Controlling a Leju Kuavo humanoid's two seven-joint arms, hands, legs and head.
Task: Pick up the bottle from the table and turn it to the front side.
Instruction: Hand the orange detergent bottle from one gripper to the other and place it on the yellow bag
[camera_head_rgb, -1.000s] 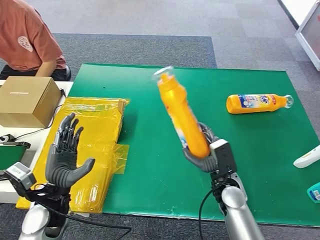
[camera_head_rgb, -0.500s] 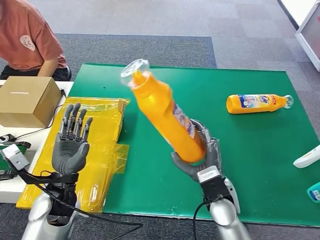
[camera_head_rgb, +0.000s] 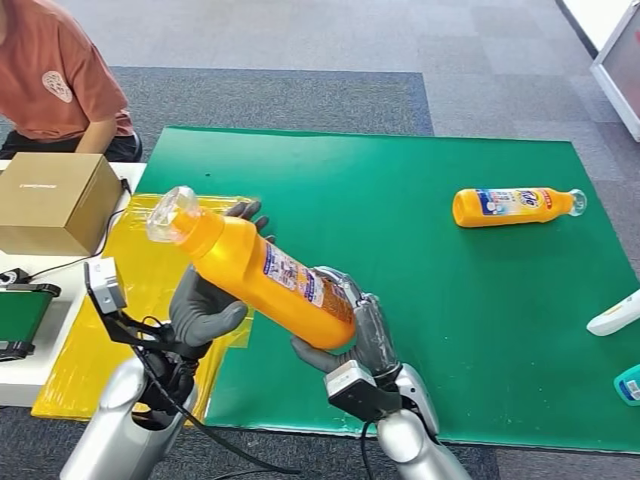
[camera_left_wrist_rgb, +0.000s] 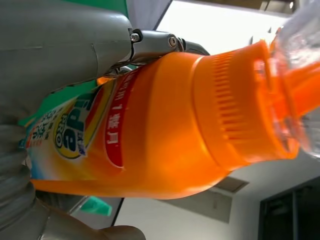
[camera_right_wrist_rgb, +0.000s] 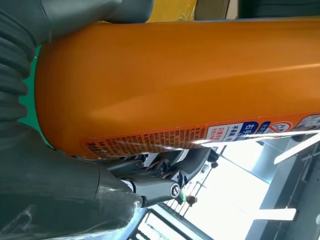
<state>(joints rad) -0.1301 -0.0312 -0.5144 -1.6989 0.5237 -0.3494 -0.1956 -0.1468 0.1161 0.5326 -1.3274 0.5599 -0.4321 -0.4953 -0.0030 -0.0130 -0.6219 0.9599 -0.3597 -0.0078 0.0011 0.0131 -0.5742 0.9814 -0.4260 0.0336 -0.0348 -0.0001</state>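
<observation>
Tipped lower leftward since before: bottle (camera_head_rgb: 264, 278), base gripped by right hand (camera_head_rgb: 362, 335), neck cupped by left hand (camera_head_rgb: 204, 305)

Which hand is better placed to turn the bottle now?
The left hand, probably. It cups the bottle near its neck beside the clear cap, while the right hand grips the base and steadies it.

Bottle (camera_head_rgb: 256, 275) between left robot hand (camera_head_rgb: 204, 305) and right robot hand (camera_head_rgb: 355, 335), above mat (camera_head_rgb: 453, 320)

Bottle (camera_head_rgb: 260, 276) tipped flat toward L; left hand (camera_head_rgb: 202, 305) now cups its neck end w/ right hand (camera_head_rgb: 355, 335).
</observation>
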